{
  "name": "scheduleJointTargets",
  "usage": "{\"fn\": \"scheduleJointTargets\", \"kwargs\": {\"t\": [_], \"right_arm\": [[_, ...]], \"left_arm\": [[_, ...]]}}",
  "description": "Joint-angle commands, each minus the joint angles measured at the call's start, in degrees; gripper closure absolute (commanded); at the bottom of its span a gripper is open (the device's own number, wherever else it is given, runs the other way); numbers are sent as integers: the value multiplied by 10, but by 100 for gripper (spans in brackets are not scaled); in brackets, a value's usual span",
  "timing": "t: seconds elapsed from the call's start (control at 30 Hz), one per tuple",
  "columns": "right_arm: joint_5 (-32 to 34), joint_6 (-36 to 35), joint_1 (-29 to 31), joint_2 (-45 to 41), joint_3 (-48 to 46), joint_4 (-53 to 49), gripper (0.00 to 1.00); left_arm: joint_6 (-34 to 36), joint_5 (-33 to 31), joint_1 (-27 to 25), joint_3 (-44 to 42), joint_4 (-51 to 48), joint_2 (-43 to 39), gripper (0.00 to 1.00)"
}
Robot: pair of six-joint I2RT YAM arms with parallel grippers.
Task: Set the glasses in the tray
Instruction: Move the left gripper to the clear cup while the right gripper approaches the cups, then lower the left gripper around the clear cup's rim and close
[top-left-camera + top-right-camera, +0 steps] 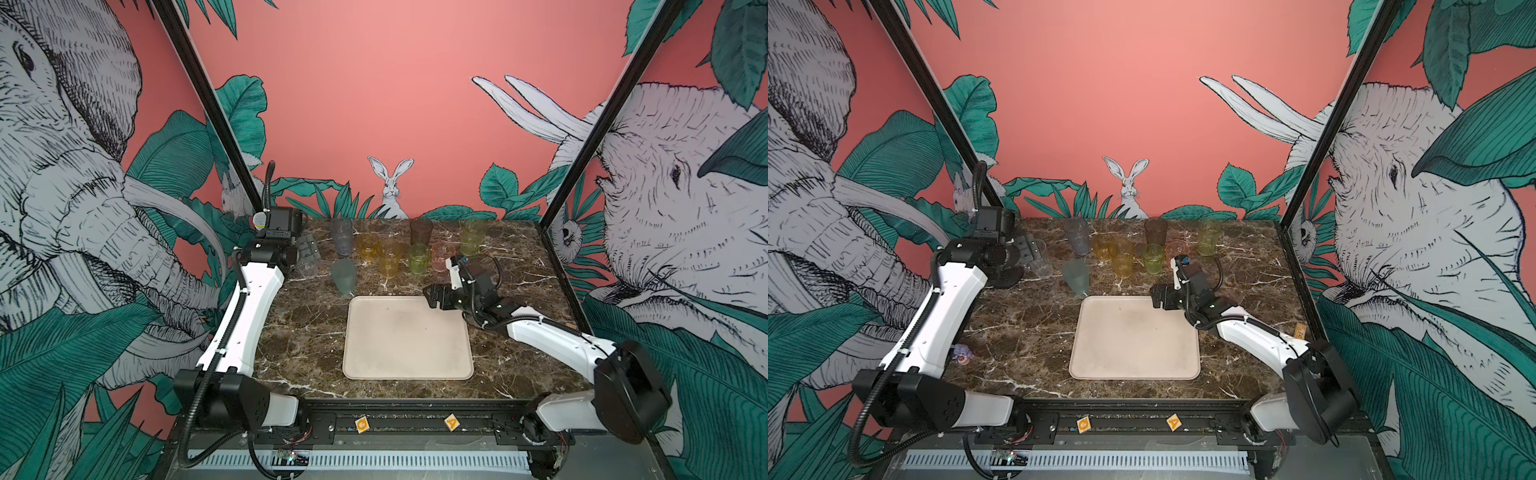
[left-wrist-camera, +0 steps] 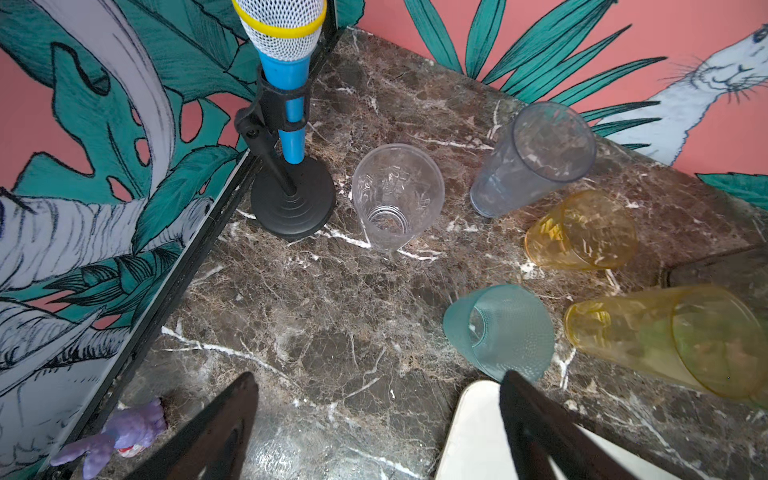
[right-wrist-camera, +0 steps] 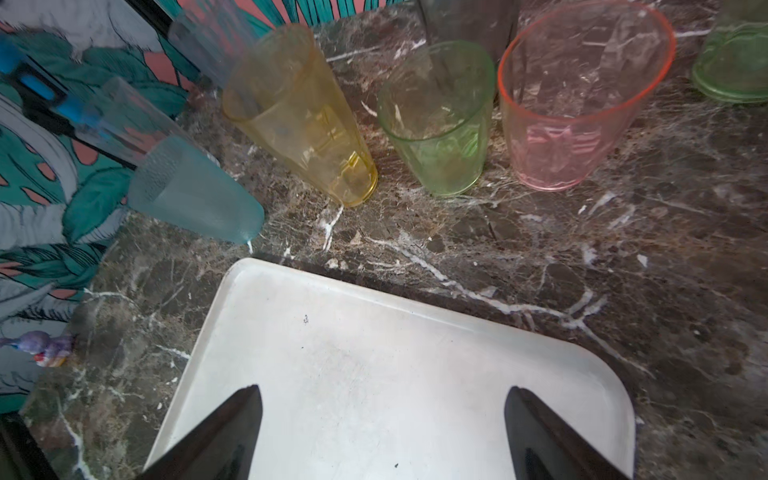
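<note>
1. Tray [image 1: 407, 357] sits mid-bench [image 1: 299, 332], nothing in it. All nine glasses [image 1: 390, 257] stand on the bench beyond it, from 10 to 1 o'clock of the tray.
2. Left hand [image 2: 382, 415]: jaws spread wide, empty, facing the clear glass [image 2: 395, 195] at 10 o'clock. Teal glass [image 2: 498, 328] is near.
3. Right hand [image 3: 382, 399]: jaws wide, empty, over the tray's 1 o'clock corner, facing the short green glass [image 3: 436, 120] and pink glass [image 3: 577, 104].
4. Handling, my guess: thin, light, smooth walls, so slippery and tippy, tall ones worst. Grip across the wall about mid-height with a gentle squeeze. Close neighbours leave little finger room.
</note>
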Motion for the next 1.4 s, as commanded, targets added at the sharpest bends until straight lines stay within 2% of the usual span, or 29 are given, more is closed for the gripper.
{"fn": "scheduleJointTargets", "kwargs": {"t": [0.0,0.1,0.53,0.93,1.07,1.37], "right_arm": [[34,-25,17,14,8,32,7],[53,-32,22,6,-15,55,7],[125,-62,22,-21,-30,23,4],[128,-61,21,-10,-26,16,2],[127,-60,21,-8,-25,18,2],[127,-62,21,-3,-22,13,2]], "left_arm": [[-19,-4,12,31,-22,18,8],[-29,-7,23,47,-25,45,9],[-67,21,55,80,-18,149,13],[-64,28,73,126,-22,229,20],[-62,37,83,135,-14,245,26],[-65,58,97,138,11,271,46]]}}
